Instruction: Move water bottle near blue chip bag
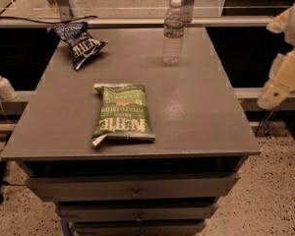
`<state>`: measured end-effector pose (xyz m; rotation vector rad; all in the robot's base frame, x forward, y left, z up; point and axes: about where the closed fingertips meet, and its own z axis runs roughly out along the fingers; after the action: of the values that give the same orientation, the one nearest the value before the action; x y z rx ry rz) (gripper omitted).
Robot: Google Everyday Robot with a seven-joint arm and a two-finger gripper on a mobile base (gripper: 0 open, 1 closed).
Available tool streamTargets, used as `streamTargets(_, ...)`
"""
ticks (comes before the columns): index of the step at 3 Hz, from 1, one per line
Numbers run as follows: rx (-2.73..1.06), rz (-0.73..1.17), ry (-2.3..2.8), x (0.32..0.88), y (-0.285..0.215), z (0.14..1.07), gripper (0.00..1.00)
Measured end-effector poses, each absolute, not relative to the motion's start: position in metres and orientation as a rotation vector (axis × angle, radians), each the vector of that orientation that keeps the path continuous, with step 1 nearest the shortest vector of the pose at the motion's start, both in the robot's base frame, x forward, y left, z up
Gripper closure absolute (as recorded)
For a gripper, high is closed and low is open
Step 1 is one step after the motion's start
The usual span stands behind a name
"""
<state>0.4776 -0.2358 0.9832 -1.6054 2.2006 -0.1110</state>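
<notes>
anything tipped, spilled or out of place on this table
Nothing stands out: the water bottle stands upright at the back, the blue chip bag and green chip bag lie flat, the claw hangs at far right.

This looks like a robot test room in a workplace. A plain grey tabletop (196, 127) sits on a cabinet with drawers (132, 187), and the floor (275, 200) is hard and speckled (the kind often seen in offices and labs). Behind it runs a metal rail (137, 21) with a black cable (39, 18). A pump bottle (2, 86) stands at the left. The robot's gripper (274, 96) hangs beside the right edge of the tabletop.
</notes>
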Motion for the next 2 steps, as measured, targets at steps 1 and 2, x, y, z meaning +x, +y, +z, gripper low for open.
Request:
streamTargets(1,-1.432,-0.083,2.187,0.534,-0.239,0.97,0.0)
streamTargets(2,-1.233,0.021,2.156,0.584,-0.233,0.958,0.0)
